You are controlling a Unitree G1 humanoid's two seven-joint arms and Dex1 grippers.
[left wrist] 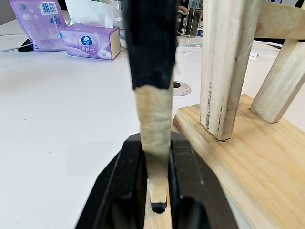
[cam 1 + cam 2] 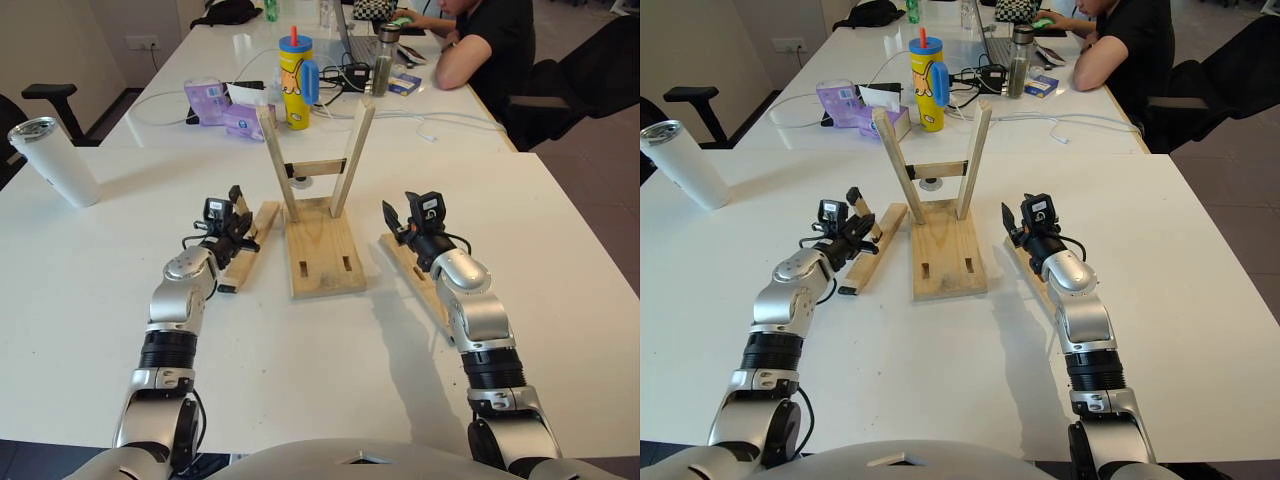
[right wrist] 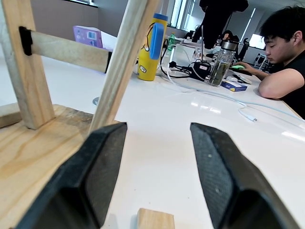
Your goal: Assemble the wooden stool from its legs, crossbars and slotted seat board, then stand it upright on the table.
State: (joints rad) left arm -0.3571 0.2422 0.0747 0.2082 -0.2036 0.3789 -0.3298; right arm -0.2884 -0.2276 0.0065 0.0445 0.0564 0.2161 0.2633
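The slotted seat board (image 2: 326, 256) lies flat mid-table. Two legs (image 2: 280, 165) joined by a crossbar (image 2: 316, 168) stand upright in its far end. My left gripper (image 2: 238, 226) sits just left of the board, shut on a thin wooden stick (image 1: 155, 119) whose black end (image 2: 237, 196) points up. Under it lies a loose wooden leg (image 2: 256, 240) flat on the table. My right gripper (image 2: 399, 216) hovers open to the right of the board, its fingers (image 3: 97, 171) apart with nothing between them. Beneath it another loose wooden leg (image 2: 424, 277) rests on the table.
A white tumbler (image 2: 55, 160) stands at the far left. Purple tissue packs (image 2: 224, 106), a yellow bottle (image 2: 295, 80), a glass bottle (image 2: 382, 60) and cables (image 2: 440, 125) crowd the table behind the stool. A person sits at the far right end.
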